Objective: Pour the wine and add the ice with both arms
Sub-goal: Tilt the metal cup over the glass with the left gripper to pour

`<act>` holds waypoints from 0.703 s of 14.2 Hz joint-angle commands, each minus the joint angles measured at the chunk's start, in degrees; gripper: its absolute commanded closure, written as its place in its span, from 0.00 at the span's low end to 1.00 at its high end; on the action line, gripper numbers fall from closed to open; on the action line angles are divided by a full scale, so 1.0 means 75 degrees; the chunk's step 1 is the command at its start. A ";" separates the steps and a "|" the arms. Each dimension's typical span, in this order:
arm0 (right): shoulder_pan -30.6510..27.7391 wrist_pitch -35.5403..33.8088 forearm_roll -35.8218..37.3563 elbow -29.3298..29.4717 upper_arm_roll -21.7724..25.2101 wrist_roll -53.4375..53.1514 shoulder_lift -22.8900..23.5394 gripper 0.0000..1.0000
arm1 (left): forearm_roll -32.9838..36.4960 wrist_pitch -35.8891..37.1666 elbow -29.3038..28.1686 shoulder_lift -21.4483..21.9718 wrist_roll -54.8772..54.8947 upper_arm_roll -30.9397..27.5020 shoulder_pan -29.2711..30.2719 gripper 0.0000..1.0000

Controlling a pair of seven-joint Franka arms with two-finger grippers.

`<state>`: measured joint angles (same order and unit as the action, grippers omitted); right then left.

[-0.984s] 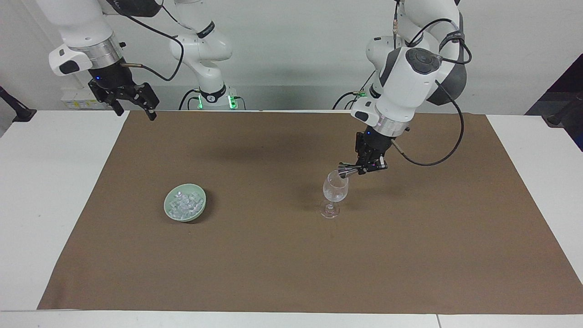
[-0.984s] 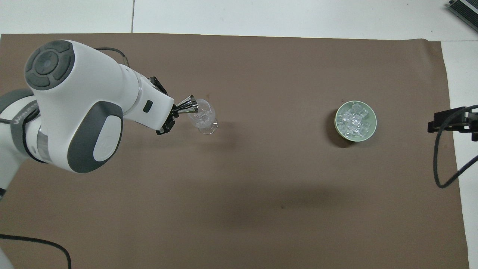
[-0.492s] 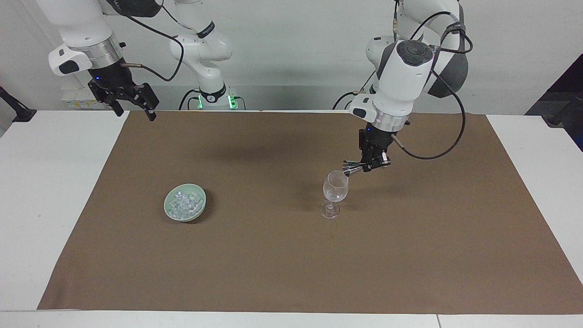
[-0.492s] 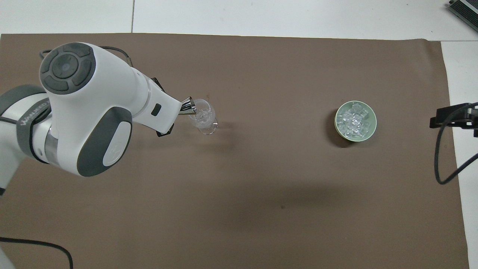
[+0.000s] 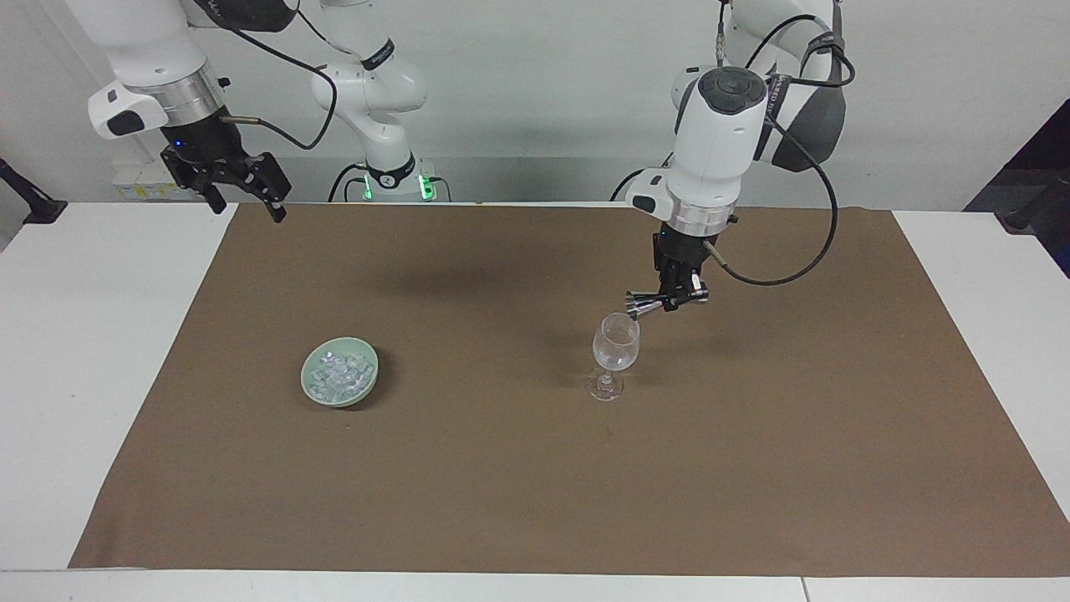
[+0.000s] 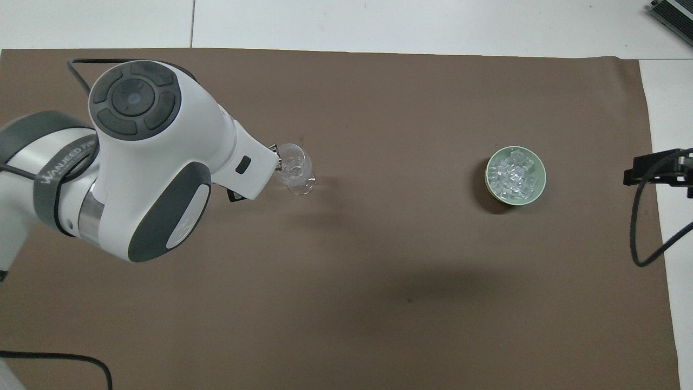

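A clear stemmed glass (image 5: 616, 351) stands upright on the brown mat, toward the left arm's end; it also shows in the overhead view (image 6: 295, 173). My left gripper (image 5: 681, 297) is shut on a small silver jigger (image 5: 642, 308), held on its side just above the glass's rim. In the overhead view the left arm hides all but the jigger's tip (image 6: 276, 150). The ice (image 5: 338, 376) lies heaped in a pale green dish (image 5: 305, 380) toward the right arm's end, also seen from overhead (image 6: 514, 174). My right gripper (image 5: 247, 196) is open, empty, and waits high over the mat's edge.
The brown mat (image 5: 501, 468) covers most of the white table (image 5: 84, 334). The right arm's black cable (image 6: 644, 238) hangs over the table's bare end. The left arm's cable loops beside its wrist (image 5: 786, 276).
The left arm's wrist has turned a little more upright. The jigger has lifted slightly from the glass's mouth. The right arm has barely moved.
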<state>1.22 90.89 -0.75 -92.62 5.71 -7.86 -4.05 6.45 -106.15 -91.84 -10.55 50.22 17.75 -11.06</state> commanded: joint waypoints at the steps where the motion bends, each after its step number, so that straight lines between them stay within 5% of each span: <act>1: -0.0116 0.0162 -0.0029 -0.0271 -0.0046 0.0170 -0.0210 0.00 | 0.0299 0.0314 0.0421 -0.0210 -0.0238 -0.0139 -0.0329 1.00; 10: -0.0104 0.0209 -0.0029 -0.0435 -0.0058 0.0205 -0.0233 0.00 | 0.0031 0.0255 0.0444 -0.0128 0.0099 -0.0175 0.0452 1.00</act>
<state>1.19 90.91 -0.75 -93.18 5.71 -7.86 -4.07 7.32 -105.34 -90.02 -11.21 49.19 16.28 -10.47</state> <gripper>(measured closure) 0.000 0.789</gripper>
